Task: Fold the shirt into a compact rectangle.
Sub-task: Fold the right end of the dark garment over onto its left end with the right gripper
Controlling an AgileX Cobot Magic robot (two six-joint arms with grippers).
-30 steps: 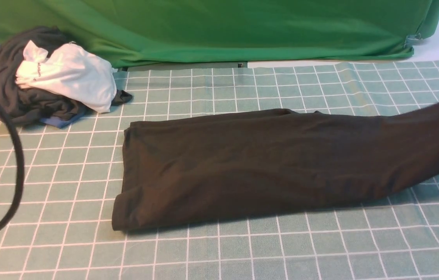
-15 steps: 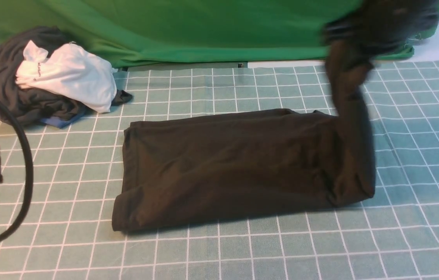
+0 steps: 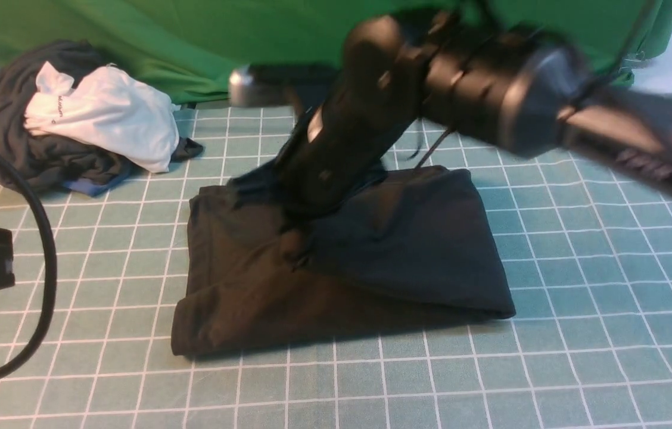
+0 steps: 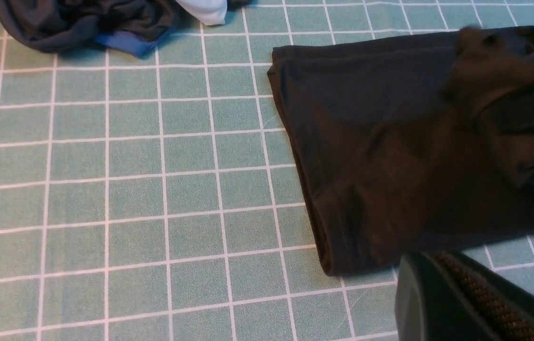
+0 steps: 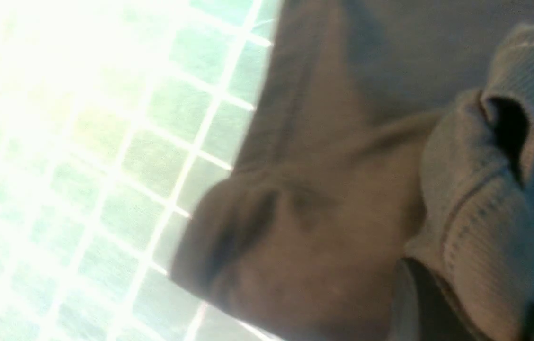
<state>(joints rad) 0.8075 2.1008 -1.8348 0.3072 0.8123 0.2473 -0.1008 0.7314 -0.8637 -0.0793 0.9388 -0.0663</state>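
The right arm's fingers pinch a ribbed edge of the large black cotton shirt, carried over its middle; if they let go unevenly the flap could bunch or slide back. The left fingers are shut and hold nothing, off the shirt's hem. Open checked green tabletop surrounds it; the heaped white and dark clothes lie well apart.

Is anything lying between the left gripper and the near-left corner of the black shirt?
Only a black cable, curving over the bare checked cloth between the left gripper and the shirt.
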